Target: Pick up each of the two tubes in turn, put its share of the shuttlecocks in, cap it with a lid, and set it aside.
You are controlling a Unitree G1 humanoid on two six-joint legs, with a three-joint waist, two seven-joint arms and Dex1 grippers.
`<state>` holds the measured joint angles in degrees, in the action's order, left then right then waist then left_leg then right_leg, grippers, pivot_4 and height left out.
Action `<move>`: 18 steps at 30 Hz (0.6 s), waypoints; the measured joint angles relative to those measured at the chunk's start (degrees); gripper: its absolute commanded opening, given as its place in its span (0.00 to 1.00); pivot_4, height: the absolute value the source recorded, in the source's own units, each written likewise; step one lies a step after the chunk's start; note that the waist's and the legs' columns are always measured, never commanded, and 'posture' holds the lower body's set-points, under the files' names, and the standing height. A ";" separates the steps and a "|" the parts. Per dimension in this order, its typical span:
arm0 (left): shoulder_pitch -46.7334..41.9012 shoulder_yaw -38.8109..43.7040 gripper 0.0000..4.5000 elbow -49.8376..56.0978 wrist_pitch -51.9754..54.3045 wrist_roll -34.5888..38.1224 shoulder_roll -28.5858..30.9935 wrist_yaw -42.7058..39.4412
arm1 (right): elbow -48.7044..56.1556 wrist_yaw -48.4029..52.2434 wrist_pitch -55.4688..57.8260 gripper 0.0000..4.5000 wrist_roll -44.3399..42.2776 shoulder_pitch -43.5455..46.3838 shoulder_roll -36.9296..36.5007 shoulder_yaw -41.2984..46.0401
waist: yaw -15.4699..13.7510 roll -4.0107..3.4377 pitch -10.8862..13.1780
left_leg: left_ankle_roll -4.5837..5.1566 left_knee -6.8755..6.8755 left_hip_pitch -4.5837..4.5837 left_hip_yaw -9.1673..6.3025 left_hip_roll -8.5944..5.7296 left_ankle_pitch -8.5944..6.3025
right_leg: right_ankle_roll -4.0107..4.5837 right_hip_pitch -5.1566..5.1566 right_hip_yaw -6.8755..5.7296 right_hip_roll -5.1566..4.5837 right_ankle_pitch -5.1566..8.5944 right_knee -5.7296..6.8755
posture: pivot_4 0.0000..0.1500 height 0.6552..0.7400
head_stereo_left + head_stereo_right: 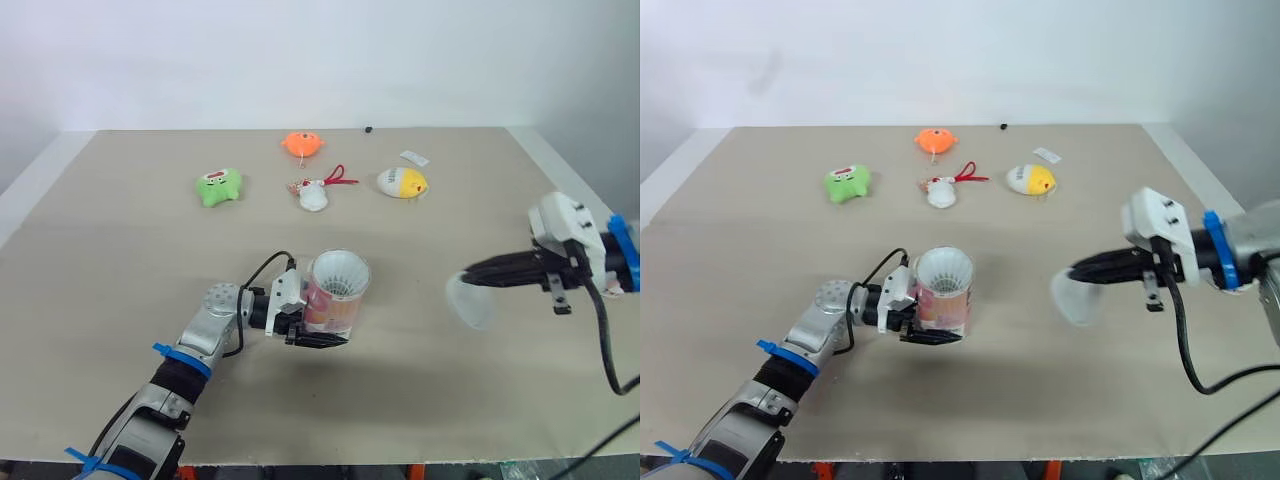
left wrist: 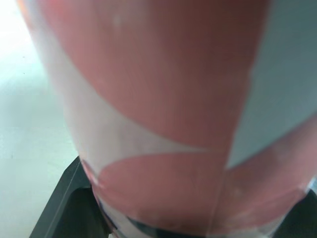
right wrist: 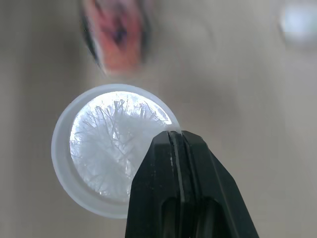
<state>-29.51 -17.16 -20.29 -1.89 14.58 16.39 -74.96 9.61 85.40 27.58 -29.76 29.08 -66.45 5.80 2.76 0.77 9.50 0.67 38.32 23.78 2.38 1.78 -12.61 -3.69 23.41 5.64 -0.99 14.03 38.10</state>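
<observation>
Table (image 1: 120,250), beige, broad; bearing all below.
Tube (image 1: 335,295), red-and-white print, roughly upright near the table's front middle; clamped at its lower part between the black fingers of the left gripper (image 1: 322,338); open at the top, uncapped.
Shuttlecocks (image 1: 338,272), white feathers visible inside the tube's mouth; count not discernible.
Lid (image 3: 99,148), round, translucent, well apart from the tube on the right side; pinched at its rim by the right gripper (image 1: 468,276), fingers pressed together on it.
Green plush toy (image 1: 217,187), far left of a back-row cluster; orange toy (image 1: 302,145) behind; white toy with red cord (image 1: 314,193) at centre; yellow-and-white toy (image 1: 402,183) to the right.
Small white tag (image 1: 414,158), just behind the yellow-and-white toy.
</observation>
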 measured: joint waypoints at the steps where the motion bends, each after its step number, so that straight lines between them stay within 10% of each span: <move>1: 0.03 0.18 0.64 -0.02 0.27 0.16 0.11 -0.25 | 1.34 0.12 1.26 0.01 -0.98 3.18 0.94 -1.52 | 0.12 0.00 0.00 | -0.01 -0.01 -0.02 0.02 0.00 -0.01 | 0.00 0.01 0.02 0.00 0.01 0.00 | 1.00 0.91; 7: -0.87 0.63 0.64 -1.47 0.78 1.05 -0.32 -1.46 | 4.65 2.78 2.83 0.01 2.19 25.12 10.57 -17.54 | -0.07 0.01 -0.03 | 0.00 0.00 0.35 0.08 -0.02 -0.03 | 0.10 0.36 -0.19 -0.32 0.06 0.01 | 1.00 0.91; 18: -1.53 0.50 0.64 -2.40 0.43 0.78 -1.25 -1.72 | -7.07 4.07 -11.51 0.01 18.19 39.26 24.25 -32.20 | -0.64 0.10 -0.03 | 0.02 0.12 0.82 -0.05 -0.05 -0.02 | 0.57 0.65 -0.68 -0.30 -0.25 0.04 | 1.00 0.91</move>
<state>-31.04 -16.66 -22.68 -1.45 15.37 15.14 -76.68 2.54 89.47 16.07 -11.57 68.33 -42.20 -26.40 2.12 0.87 9.47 0.68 38.44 24.61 2.33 1.73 -12.63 -3.13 24.06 4.95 -1.29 13.78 38.14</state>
